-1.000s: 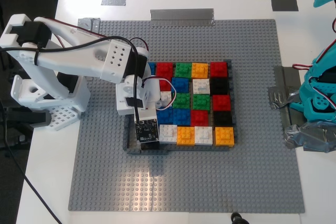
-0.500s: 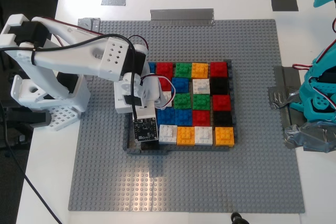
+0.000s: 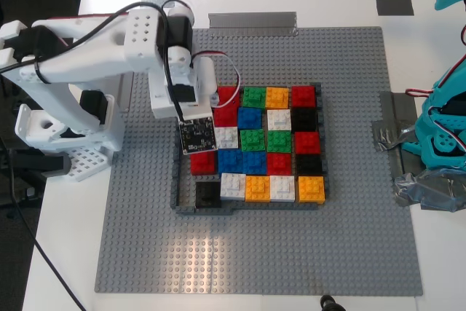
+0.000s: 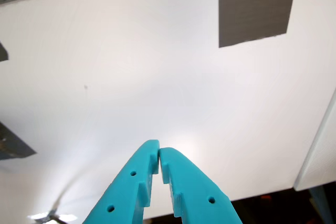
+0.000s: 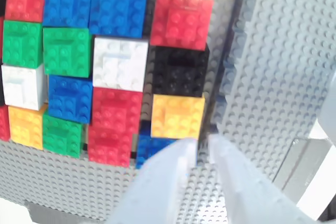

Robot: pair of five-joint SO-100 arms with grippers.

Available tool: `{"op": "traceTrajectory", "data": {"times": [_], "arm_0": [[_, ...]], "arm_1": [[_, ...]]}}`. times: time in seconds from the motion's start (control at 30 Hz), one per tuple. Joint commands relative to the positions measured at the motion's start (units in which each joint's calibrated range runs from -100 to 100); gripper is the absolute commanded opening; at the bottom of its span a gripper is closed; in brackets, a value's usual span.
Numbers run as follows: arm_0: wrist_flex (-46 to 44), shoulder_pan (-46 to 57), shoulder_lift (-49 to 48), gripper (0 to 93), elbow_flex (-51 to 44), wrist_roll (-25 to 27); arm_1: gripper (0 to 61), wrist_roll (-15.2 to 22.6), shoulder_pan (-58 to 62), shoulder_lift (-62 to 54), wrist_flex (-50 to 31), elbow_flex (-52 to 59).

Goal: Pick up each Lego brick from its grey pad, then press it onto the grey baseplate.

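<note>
The grey baseplate (image 3: 349,253) is a big square sheet of plastic, all covered with fine round studs, and it lies on a smooth white table (image 3: 437,267). Near its middle, thin dark grey wall pieces (image 3: 218,210) make a low frame. Inside the frame the Lego bricks (image 3: 277,143) sit close together in rows. They are small, square and glossy, in red, blue, green, orange, white and black. One black brick (image 3: 207,192) sits in the frame's corner toward the exterior view's lower left.

My second gripper (image 5: 202,153), of white matte plastic, hangs over the bricks at the frame's side toward the exterior view's left. Its fingers (image 5: 168,182) are a little apart and hold nothing.

My first gripper (image 4: 159,155) is of turquoise plastic. Its tips are clenched together, empty, above the bare white table near a flat grey pad (image 4: 255,6) that looks like tape.

I can read no writing or brand anywhere.
</note>
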Motion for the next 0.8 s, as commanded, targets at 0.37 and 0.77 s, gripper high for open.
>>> {"op": "traceTrajectory", "data": {"times": [0.37, 0.77], "arm_0": [[0.4, 0.5, -1.0, 0.0, -1.3, 0.1], [0.4, 0.5, -1.2, 0.0, -2.1, -0.3]], "arm_1": [[0.2, -8.4, -16.4, -0.9, -12.4, 13.7], [0.2, -11.6, -22.0, 5.8, -16.9, 16.8]]}}
